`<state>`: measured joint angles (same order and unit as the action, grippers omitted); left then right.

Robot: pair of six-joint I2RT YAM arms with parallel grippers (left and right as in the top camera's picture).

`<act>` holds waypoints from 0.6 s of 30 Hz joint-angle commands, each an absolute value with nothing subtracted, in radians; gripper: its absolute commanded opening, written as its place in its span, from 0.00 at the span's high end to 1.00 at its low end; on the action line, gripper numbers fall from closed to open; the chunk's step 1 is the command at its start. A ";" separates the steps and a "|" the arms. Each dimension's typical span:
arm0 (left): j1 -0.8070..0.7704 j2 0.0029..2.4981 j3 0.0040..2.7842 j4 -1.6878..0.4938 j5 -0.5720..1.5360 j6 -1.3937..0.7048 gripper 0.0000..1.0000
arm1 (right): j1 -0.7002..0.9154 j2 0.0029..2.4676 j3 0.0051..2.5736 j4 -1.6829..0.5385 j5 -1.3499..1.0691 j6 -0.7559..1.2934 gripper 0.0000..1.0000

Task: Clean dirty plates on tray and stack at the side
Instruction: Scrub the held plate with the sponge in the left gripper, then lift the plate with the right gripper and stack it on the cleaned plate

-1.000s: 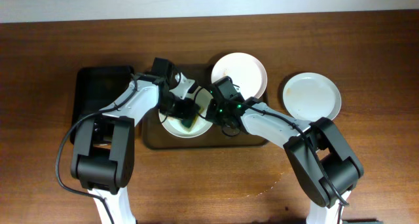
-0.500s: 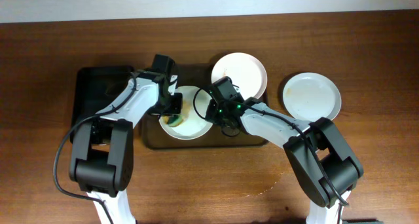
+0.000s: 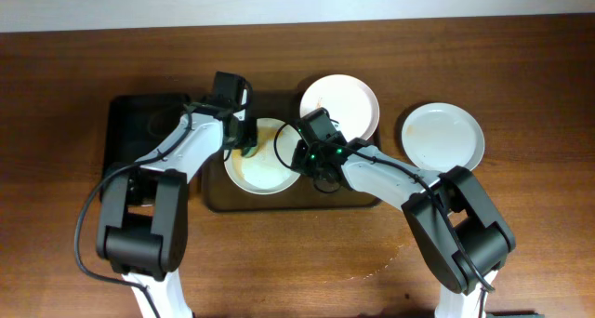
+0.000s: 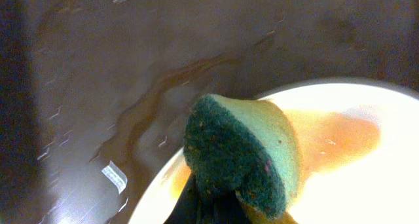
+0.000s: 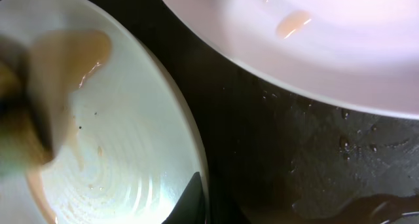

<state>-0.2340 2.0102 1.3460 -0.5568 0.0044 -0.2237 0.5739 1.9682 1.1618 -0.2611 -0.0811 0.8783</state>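
Three in play: scrubbed plate (image 3: pixel 265 167) on tray (image 3: pixel 221 199), second plate (image 3: pixel 342 99) at tray's far right corner, third plate (image 3: pixel 442 137) off on tabletop (image 3: pixel 521 58). Sponge (image 4: pixel 239 155) clamped in left gripper (image 3: pixel 244 143) at scrubbed plate's far-left rim. Orange smear (image 4: pixel 340 135) just beside sponge, toward plate centre, so next wipe probably inward. Nearer arm: left. At same plate's right rim: right gripper (image 3: pixel 302 158), grip can't tell. Vs a second ago: sponge up from plate's near-middle to rim.
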 commanded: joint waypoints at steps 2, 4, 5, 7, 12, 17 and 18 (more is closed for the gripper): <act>-0.219 1.835 1.554 -0.780 -0.015 -0.133 0.99 | 0.569 1.989 1.166 -0.269 -0.146 0.819 0.96; -0.208 1.797 1.631 -0.823 -0.014 -0.133 1.00 | 0.548 1.984 1.185 -0.274 -0.246 0.725 0.96; -0.193 1.789 1.644 -0.824 -0.014 -0.133 0.99 | 0.532 1.964 1.211 -0.304 -0.288 0.683 0.96; -0.151 1.805 1.636 -0.840 0.019 -0.133 1.00 | 0.522 1.884 1.254 -0.398 -0.260 0.602 0.96; -0.095 1.872 1.636 -0.843 0.065 -0.133 0.99 | 0.604 1.672 1.296 -0.648 0.204 0.541 0.96; -0.095 1.929 1.636 -0.824 0.076 -0.134 1.00 | 0.842 1.644 1.296 -0.694 0.900 0.508 0.96; -0.095 1.932 1.636 -0.824 0.076 -0.134 0.99 | 0.875 1.645 1.296 -0.693 0.991 0.508 0.96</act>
